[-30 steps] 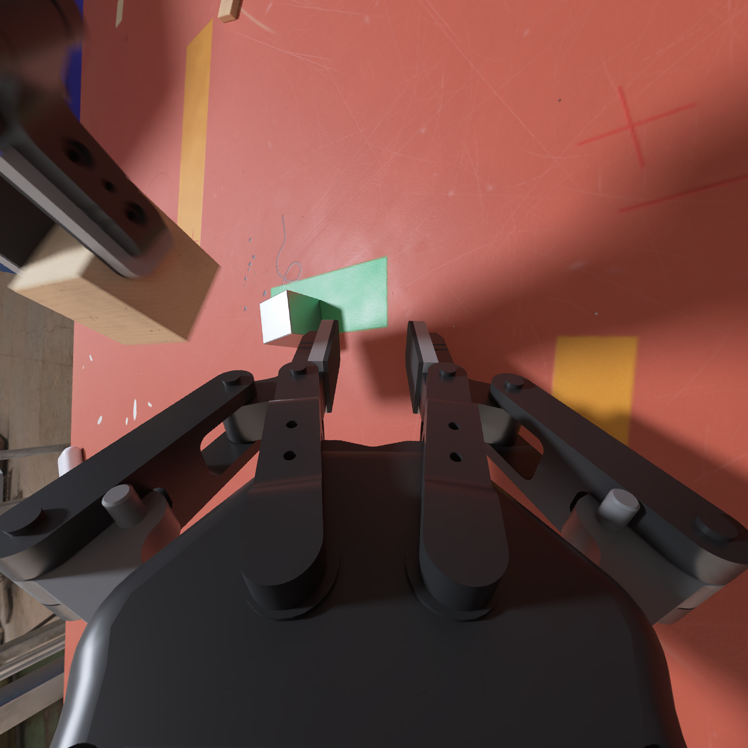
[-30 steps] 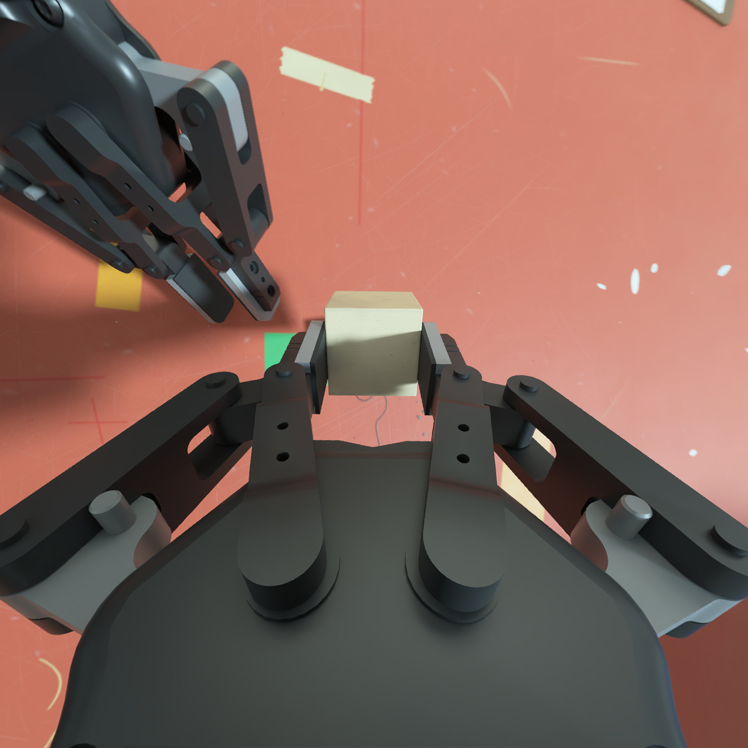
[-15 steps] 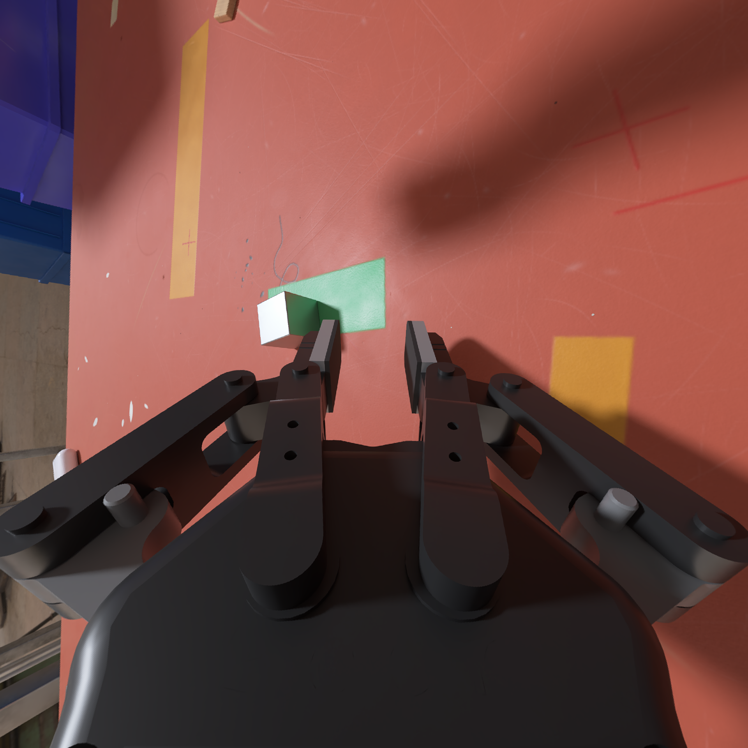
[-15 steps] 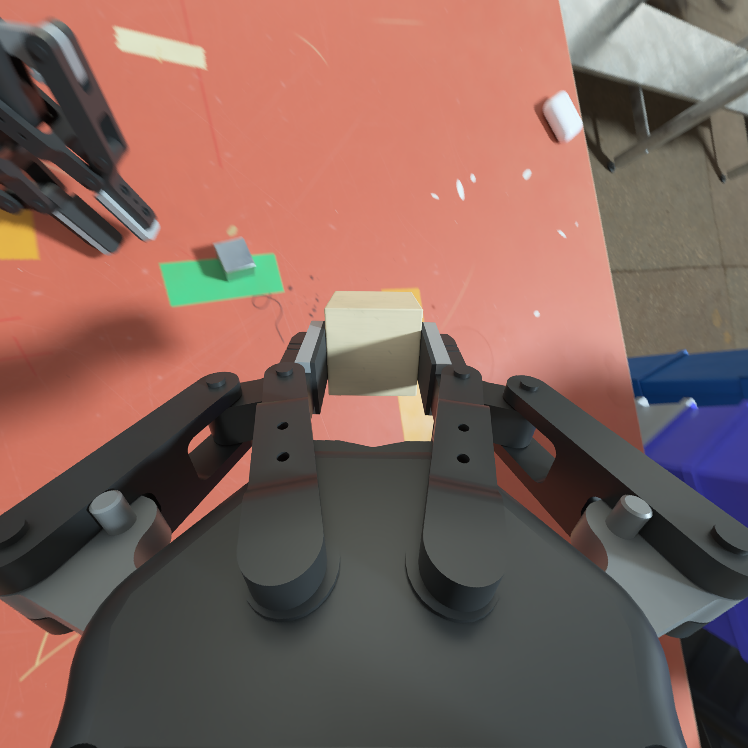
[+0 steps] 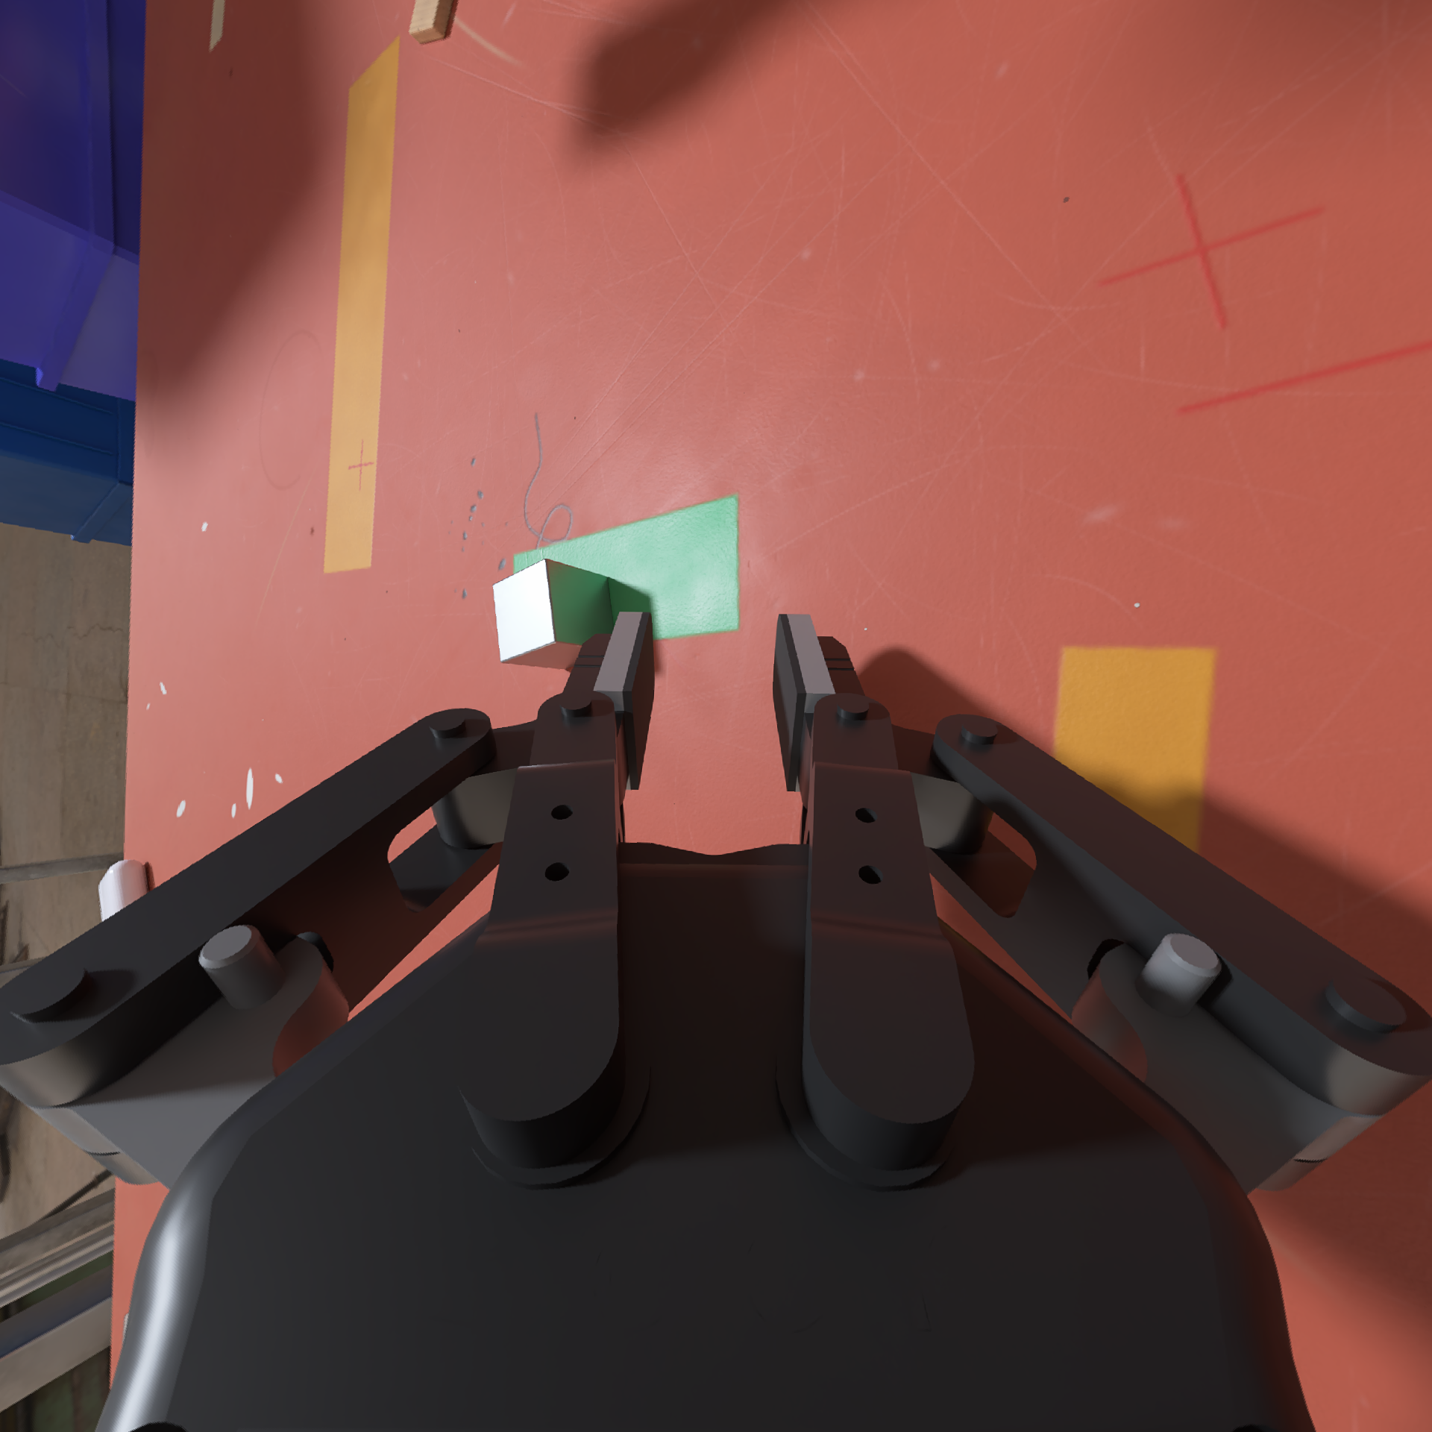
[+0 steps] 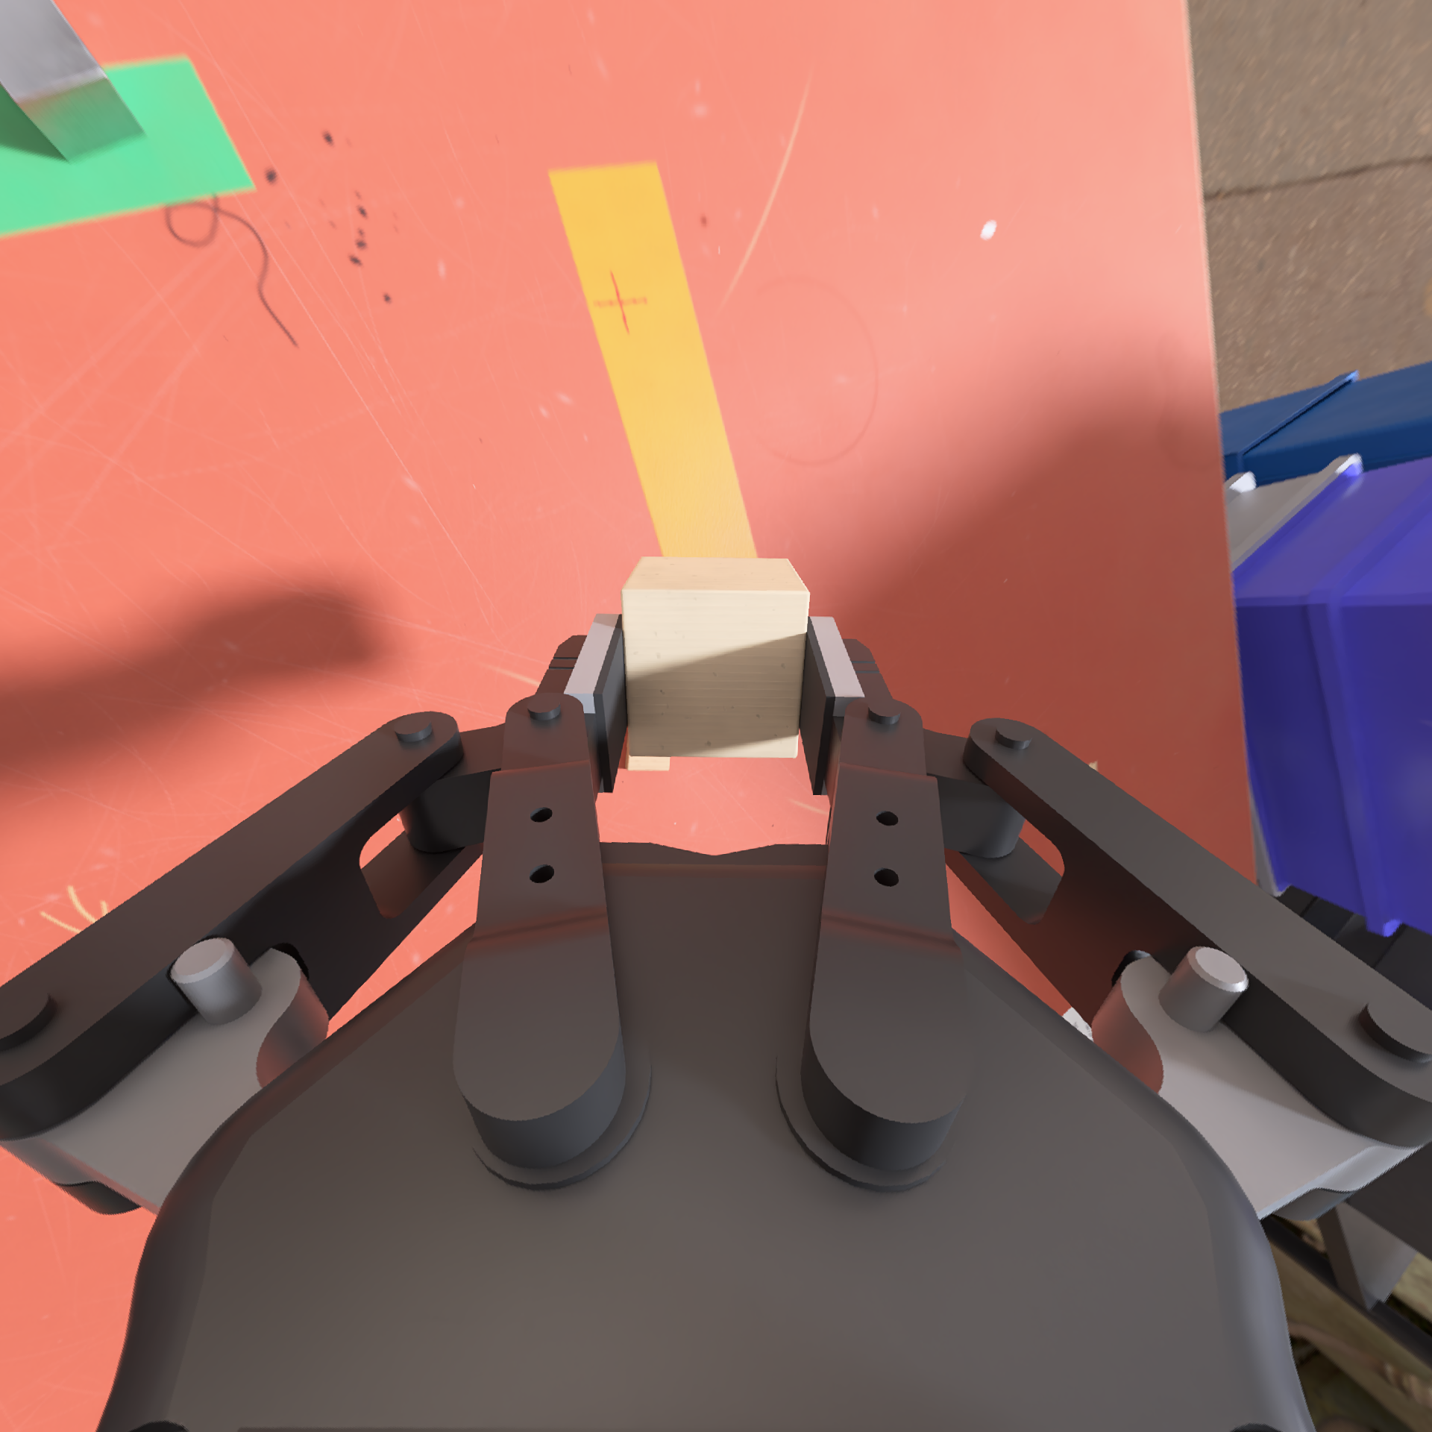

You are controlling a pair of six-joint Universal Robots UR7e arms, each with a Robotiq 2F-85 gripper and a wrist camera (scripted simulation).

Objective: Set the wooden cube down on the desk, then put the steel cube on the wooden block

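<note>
My right gripper (image 6: 713, 674) is shut on the pale wooden cube (image 6: 713, 659) and holds it well above the red desk (image 6: 387, 465), at the near end of a yellow tape strip (image 6: 651, 356). The steel cube (image 5: 531, 612) rests on the corner of a green tape patch (image 5: 682, 566); it also shows at the top left of the right wrist view (image 6: 62, 101). My left gripper (image 5: 713, 682) is open and empty, hovering just right of the steel cube, its left finger (image 5: 620, 659) close beside it.
Blue bins (image 6: 1340, 659) stand off the desk's edge, seen also in the left wrist view (image 5: 62, 271). A yellow tape square (image 5: 1131, 736) lies right of my left gripper. A small wooden piece (image 5: 430, 19) lies far up the desk. A white object (image 5: 120, 883) sits at the desk edge.
My right gripper has carried the wooden cube away from the steel cube toward the desk edge and lower, over the yellow strip. My left gripper has stayed almost still.
</note>
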